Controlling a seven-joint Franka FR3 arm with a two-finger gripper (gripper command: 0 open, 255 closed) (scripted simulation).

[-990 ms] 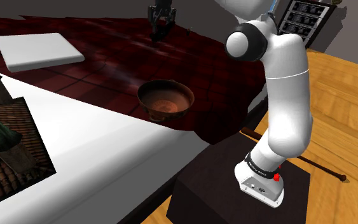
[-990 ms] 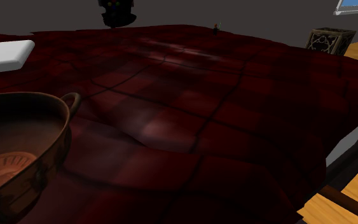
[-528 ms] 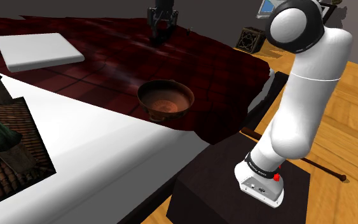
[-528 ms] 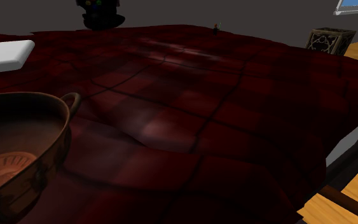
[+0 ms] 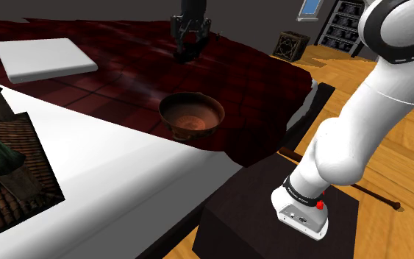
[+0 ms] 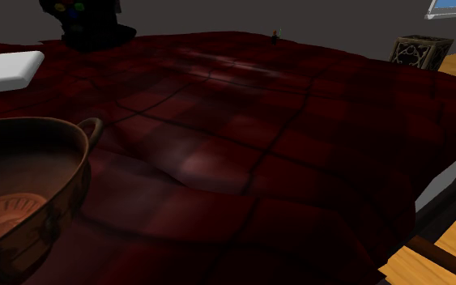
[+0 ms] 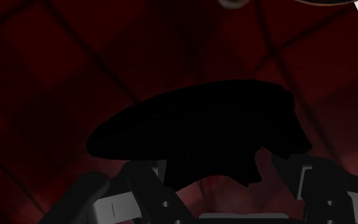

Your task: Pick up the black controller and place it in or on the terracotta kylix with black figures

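The black controller (image 7: 199, 130) was clasped by the gripper (image 5: 189, 48) over the dark red quilt (image 5: 124, 66). The grasp was judged done. The kylix (image 5: 191, 114), well apart, was still unfilled.

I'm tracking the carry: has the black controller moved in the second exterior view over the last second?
Yes. The black controller with coloured buttons has shifted toward that view's left, and is now closer to the flat white slab.

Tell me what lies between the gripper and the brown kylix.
Only bare dark red cover. The shoulder view shows that stretch between the gripper, which clasps the black controller, and the kylix.
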